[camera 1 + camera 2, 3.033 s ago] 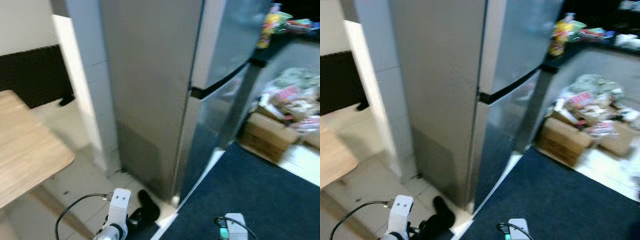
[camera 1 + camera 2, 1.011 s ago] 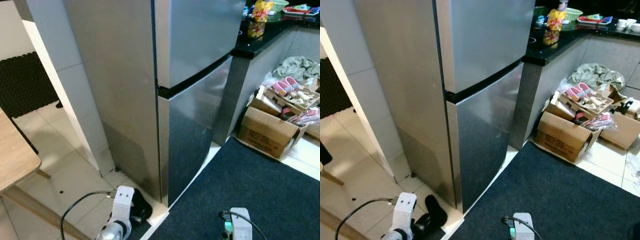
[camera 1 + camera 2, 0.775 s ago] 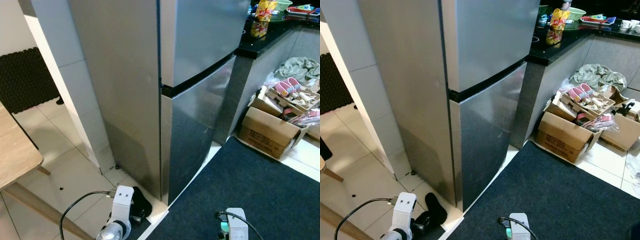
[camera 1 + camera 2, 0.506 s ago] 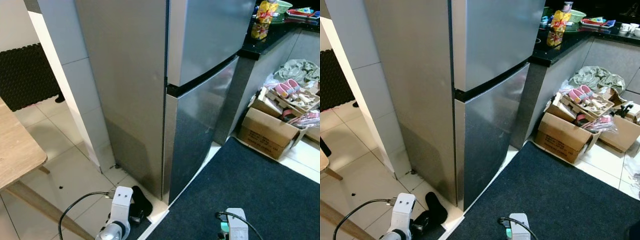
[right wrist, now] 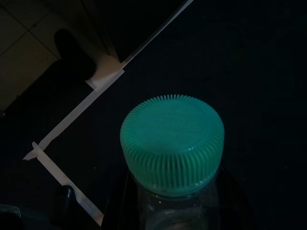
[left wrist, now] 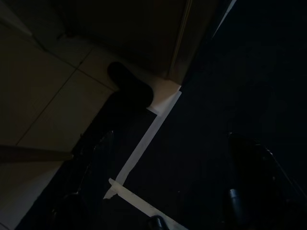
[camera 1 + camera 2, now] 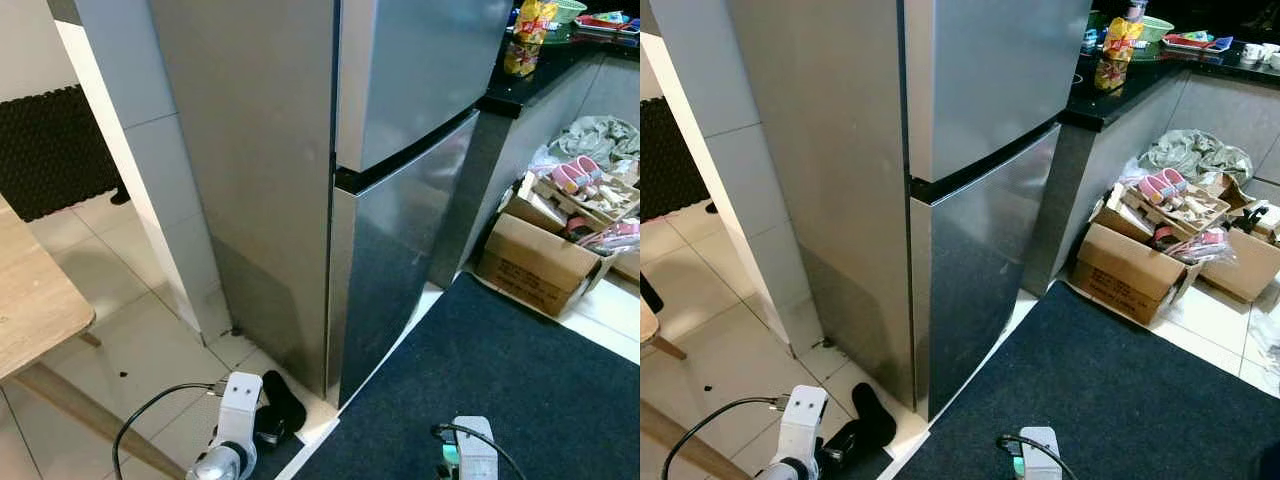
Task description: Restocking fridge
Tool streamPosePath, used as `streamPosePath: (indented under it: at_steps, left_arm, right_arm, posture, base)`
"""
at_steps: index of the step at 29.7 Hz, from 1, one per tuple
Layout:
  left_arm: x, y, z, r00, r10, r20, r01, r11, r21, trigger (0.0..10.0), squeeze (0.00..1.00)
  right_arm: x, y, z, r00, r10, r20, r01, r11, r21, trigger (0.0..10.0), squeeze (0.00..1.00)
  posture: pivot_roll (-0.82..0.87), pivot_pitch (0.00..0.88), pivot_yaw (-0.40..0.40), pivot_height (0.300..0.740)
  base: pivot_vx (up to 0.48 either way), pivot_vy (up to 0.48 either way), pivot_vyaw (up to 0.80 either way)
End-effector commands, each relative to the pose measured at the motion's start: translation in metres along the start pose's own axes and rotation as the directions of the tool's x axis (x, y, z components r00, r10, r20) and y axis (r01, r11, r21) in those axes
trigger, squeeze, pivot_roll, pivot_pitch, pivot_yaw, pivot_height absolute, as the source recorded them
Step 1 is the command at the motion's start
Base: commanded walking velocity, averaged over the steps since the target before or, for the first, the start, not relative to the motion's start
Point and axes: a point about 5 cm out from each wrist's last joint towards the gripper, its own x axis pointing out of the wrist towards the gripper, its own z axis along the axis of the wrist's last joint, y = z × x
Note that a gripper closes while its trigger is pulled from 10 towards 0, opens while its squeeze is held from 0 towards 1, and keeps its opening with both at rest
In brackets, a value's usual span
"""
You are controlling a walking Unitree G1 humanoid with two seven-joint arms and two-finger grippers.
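While the steel fridge (image 7: pixel 400 170) fills the frame's centre with both doors closed, the left jaws (image 7: pixel 280 410) hang lower left over tiles. In the left wrist view, dim floor; whether those jaws are parted, I cannot tell. In the right wrist view, a green-capped bottle (image 5: pixel 172 143) sits centre, apparently held by the right jaws.

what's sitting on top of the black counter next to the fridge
On the black counter stand a yellow snack bag, a green bowl and a red tray. The fridge hides the counter's near end.
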Motion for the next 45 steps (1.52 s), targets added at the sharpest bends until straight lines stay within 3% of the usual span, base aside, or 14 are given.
streamPosePath:
  at_steps: [1, 29, 45]
  left_arm:
    - [-0.001, 0.0004, -0.0008, 1.0, -0.007, 0.006, 0.007, 1.0, -0.005, 10.0, 0.0]
    - [-0.0011, 0.0001, -0.0003, 1.0, -0.03, 0.007, 0.03, 1.0, 0.003, 10.0, 0.0]
    - [-0.0006, -0.0051, -0.0006, 0.998, -0.059, 0.012, 0.059, 0.998, 0.008, 10.0, 0.0]
  right_arm:
    - [-0.0005, 0.0033, -0.0031, 1.0, 0.005, 0.002, -0.005, 1.0, 0.018, 10.0, 0.0]
    - [-0.0005, 0.0039, -0.0031, 1.0, 0.002, 0.002, -0.002, 1.0, 0.024, 10.0, 0.0]
    - [0.0, 0.003, -0.0011, 1.0, -0.002, 0.001, 0.002, 1.0, 0.026, 10.0, 0.0]
  posture:
    - [0.0, 0.0, 0.005, 0.734]
    - [-0.01, 0.0, 0.014, 0.734]
    - [-0.01, 0.0, 0.013, 0.734]
  base:
    - [0.277, 0.0, 0.0]
    - [0.358, 0.0, 0.0]
    - [0.0, 0.0, 0.0]
